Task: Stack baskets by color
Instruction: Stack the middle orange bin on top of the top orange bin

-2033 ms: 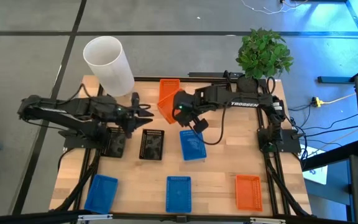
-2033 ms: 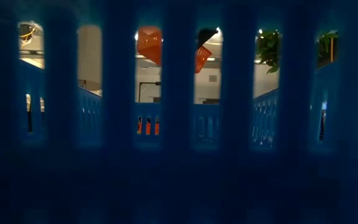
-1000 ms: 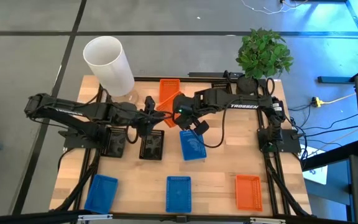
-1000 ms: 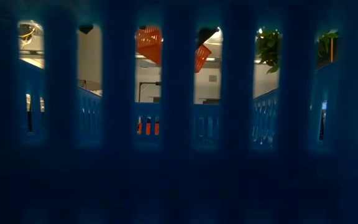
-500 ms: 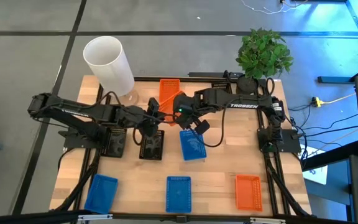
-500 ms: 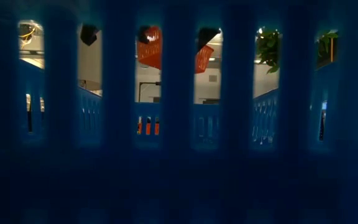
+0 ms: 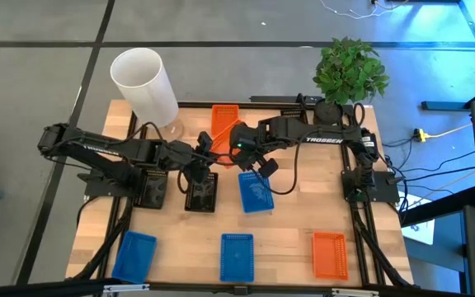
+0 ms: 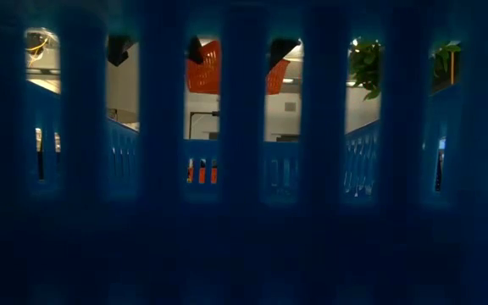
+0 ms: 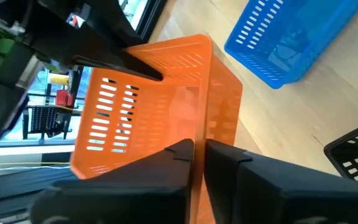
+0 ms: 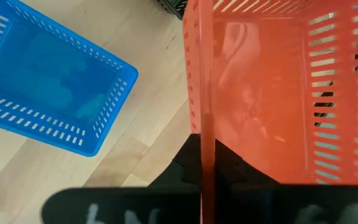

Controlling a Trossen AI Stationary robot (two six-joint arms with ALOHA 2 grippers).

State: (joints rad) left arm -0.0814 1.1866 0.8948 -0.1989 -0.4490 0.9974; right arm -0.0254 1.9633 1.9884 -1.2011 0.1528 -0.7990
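1. Nearest the front edge of the wooden table (image 7: 291,247), taken as the landmark, three baskets lie singly and well apart: a blue basket at the front left (image 7: 134,255), a blue basket at the front middle (image 7: 237,256) and an orange basket at the front right (image 7: 330,254). None is stacked, so most of the sorting appears undone.
2. Around the table's middle lie two black baskets (image 7: 202,191) side by side and another blue basket (image 7: 255,192), also unstacked.
3. Toward the table's far edge, the orange basket (image 7: 222,130) is held tilted off the wood by both arms. The left gripper (image 7: 205,148) has its jaws closed on one wall; the right gripper (image 7: 242,147) has its jaws clamped on the adjoining wall. This looks like a hand-over.
4. Beyond the far edge stand a white cylinder (image 7: 143,87) and a potted plant (image 7: 350,73).
5. The left wrist view shows its fingers pinching the orange rim, with the other arm's finger on the adjoining wall. The right wrist view shows its own pinch. The low view is blocked by blue mesh.
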